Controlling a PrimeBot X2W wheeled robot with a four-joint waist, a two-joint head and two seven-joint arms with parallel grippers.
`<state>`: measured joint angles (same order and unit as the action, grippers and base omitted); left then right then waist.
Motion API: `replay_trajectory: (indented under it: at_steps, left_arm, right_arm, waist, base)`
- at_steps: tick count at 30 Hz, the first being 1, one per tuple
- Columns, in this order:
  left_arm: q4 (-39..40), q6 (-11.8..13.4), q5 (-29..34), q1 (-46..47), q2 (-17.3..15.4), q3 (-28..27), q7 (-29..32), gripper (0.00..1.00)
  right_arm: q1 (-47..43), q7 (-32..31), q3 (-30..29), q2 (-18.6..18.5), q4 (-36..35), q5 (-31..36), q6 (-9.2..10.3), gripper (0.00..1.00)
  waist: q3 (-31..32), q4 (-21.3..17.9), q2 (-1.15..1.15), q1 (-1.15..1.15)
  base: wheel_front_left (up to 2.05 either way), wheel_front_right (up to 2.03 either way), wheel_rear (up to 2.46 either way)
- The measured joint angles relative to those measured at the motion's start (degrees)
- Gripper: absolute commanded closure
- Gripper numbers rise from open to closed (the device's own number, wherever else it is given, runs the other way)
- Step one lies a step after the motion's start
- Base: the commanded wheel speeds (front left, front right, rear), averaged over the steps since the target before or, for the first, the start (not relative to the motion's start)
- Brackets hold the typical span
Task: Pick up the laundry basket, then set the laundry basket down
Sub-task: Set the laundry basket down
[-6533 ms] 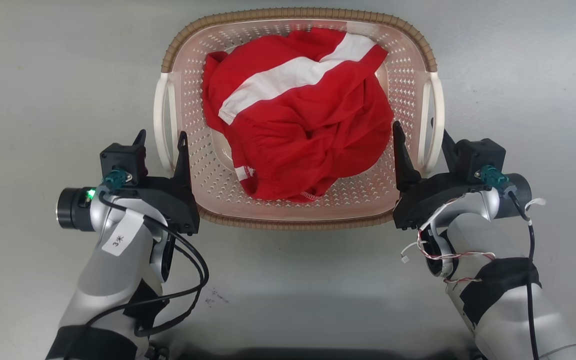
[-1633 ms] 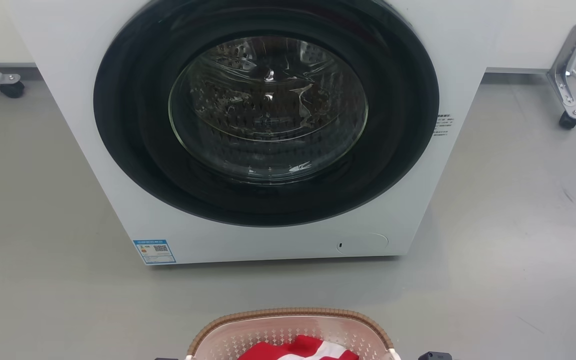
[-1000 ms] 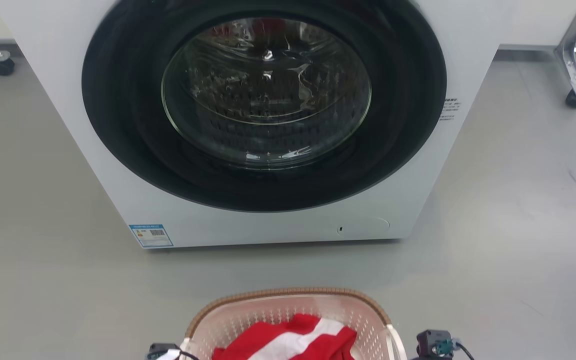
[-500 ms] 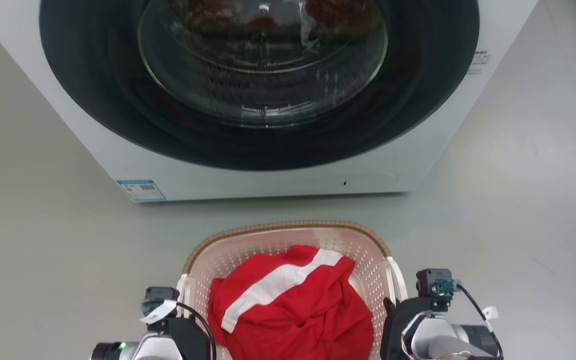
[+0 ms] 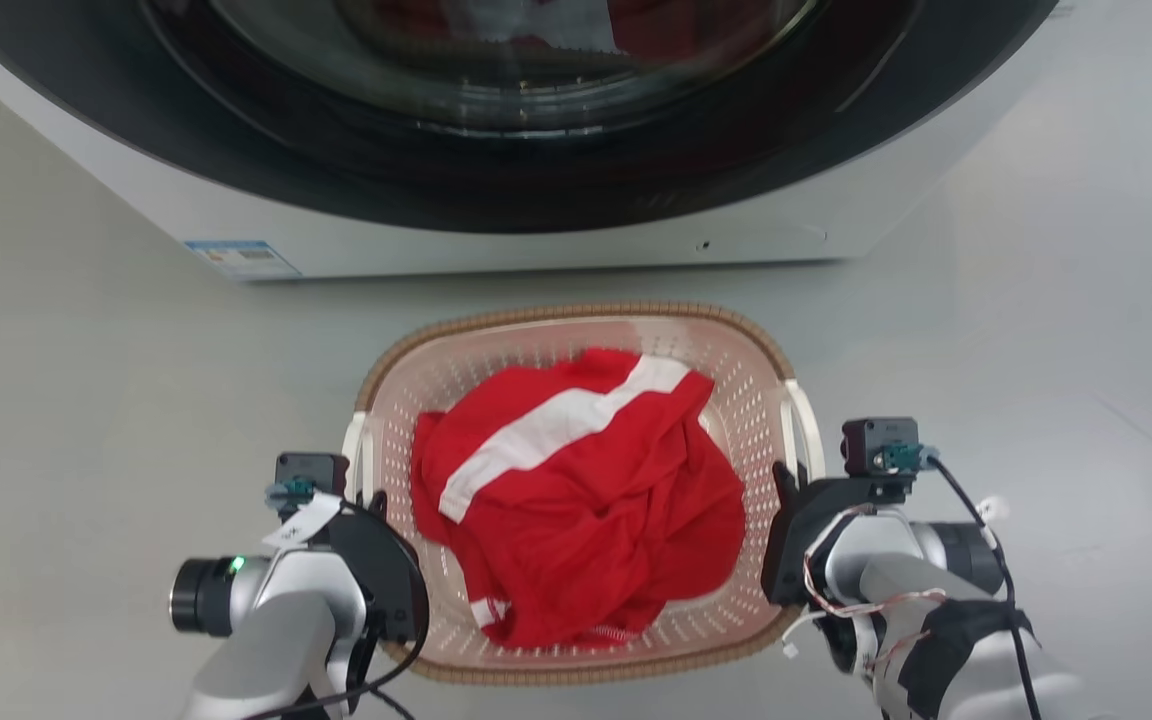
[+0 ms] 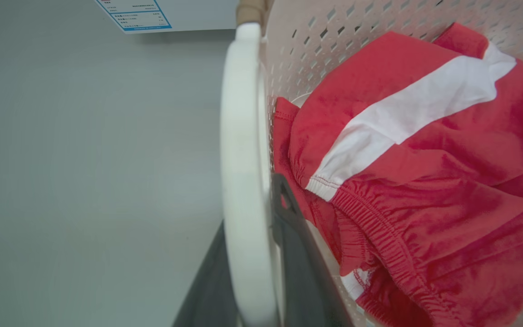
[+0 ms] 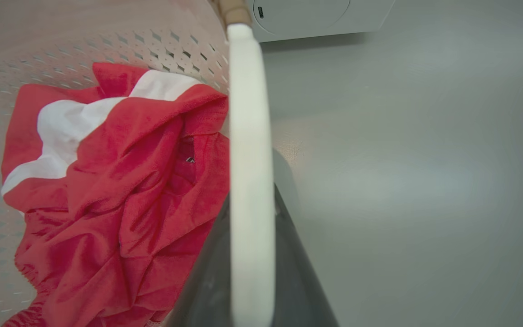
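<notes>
The laundry basket (image 5: pixel 576 312) is pale pink and perforated with a brown rim. It sits low in the middle of the head view, just in front of the washing machine. Inside lies a crumpled red garment (image 5: pixel 576 500) with a white stripe. My left gripper (image 5: pixel 368 495) is shut on the basket's left white handle (image 6: pixel 243 150), with a dark finger (image 6: pixel 294 245) on each side of the handle. My right gripper (image 5: pixel 798 472) is shut on the right white handle (image 7: pixel 249 136) in the same way. I cannot tell whether the basket's bottom touches the floor.
A white front-loading washing machine (image 5: pixel 576 255) with a dark round door (image 5: pixel 576 150) stands right behind the basket. A blue sticker (image 5: pixel 241 258) marks its lower left corner. Bare grey floor (image 5: pixel 86 420) stretches to both sides of the basket.
The head camera has tilted down, so the washing machine slid up the picture and the basket and both arms came further into it. Early on, both grippers stood open around the handles; now they are shut on them.
</notes>
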<state>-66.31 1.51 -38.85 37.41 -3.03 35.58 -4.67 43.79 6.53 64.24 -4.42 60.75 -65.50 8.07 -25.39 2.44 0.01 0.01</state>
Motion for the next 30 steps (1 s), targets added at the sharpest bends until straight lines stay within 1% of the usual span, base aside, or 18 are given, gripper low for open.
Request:
replay_trajectory:
  at_steps: [14,18,24,30]
  left_arm:
    - [1.7,0.9,0.0,9.4,-0.2,-0.1,-1.6,1.00]
    - [1.6,1.0,0.0,11.3,-0.2,-0.2,-2.6,1.00]
    - [1.4,1.0,0.1,12.9,-0.2,-0.1,-3.7,1.00]
    - [0.7,1.0,0.2,13.8,-0.1,-0.1,-5.1,1.00]
  right_arm:
    - [10.9,2.0,-0.7,-0.3,2.6,1.5,0.00,1.00]
    - [12.6,2.7,-0.8,-0.4,2.9,1.7,0.00,1.00]
    - [13.9,3.7,-0.8,-0.4,3.4,2.0,-0.01,1.00]
    - [14.5,4.3,-0.6,-0.4,3.4,2.0,-0.01,1.00]
  waist:
    - [-12.9,0.6,0.01,0.00]
    - [-16.1,0.8,0.00,0.00]
    - [-19.9,1.1,0.00,0.00]
    - [-21.8,1.4,0.00,-0.01]
  base:
    - [0.00,0.00,0.00]
    - [0.00,0.00,0.00]
    - [0.00,0.00,0.00]
    - [0.00,0.00,0.00]
